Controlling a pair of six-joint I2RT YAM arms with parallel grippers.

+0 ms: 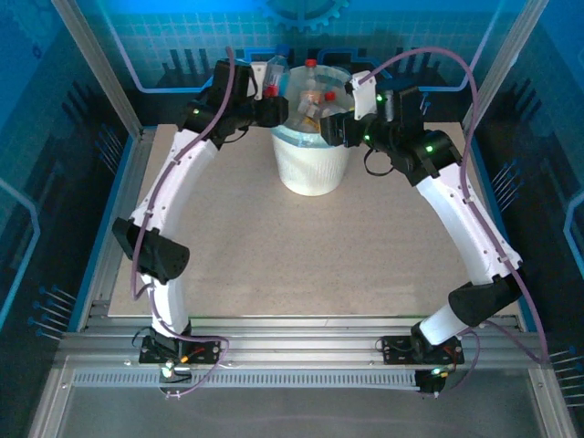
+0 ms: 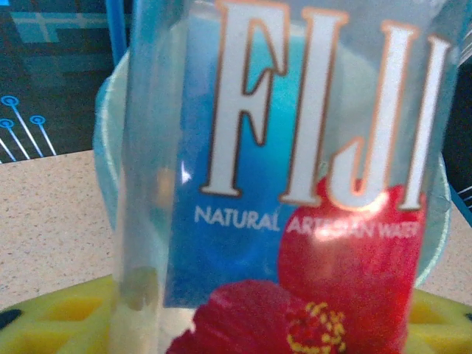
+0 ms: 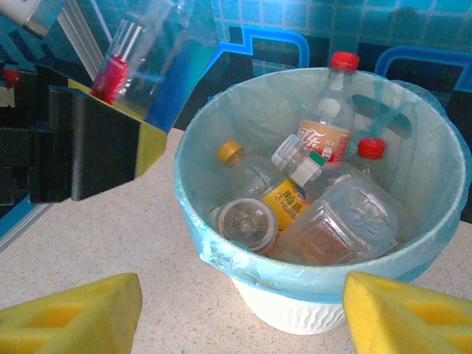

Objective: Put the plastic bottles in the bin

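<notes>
The bin (image 1: 310, 173) stands upright at 12 o'clock on the beige speckled surface (image 1: 301, 265). Its light-blue bag liner (image 3: 221, 254) is folded over the rim. The left end effector (image 1: 270, 106) is raised off the surface, just beside the bin's rim at 10 o'clock. It is clamped on a Fiji water bottle (image 2: 295, 184). In the left wrist view the bottle's blue label with a red flower stands close to the lens, a yellow finger pad (image 2: 51, 324) shows low on either side of it, and the bin's rim lies behind. From the right wrist view this bottle is tilted, with the label's red flower (image 3: 110, 77) at the lower end. It appears just outside the rim, but whether any part overhangs the opening cannot be told. The right end effector (image 3: 240, 317) sits near the bin's 3 o'clock side in the overhead view. Its yellow fingers (image 3: 74, 313) are spread wide with nothing between them. Several bottles lie heaped inside the bin. A red-capped bottle with an orange label (image 3: 328, 125) leans against the wall at 12 o'clock, its cap above the rim. A second red-capped bottle (image 3: 371, 150) sits at 2 o'clock. A yellow-capped bottle with a yellow label (image 3: 258, 184) lies at 9 o'clock. A large clear bottle (image 3: 339, 225) lies at 5 o'clock.
</notes>
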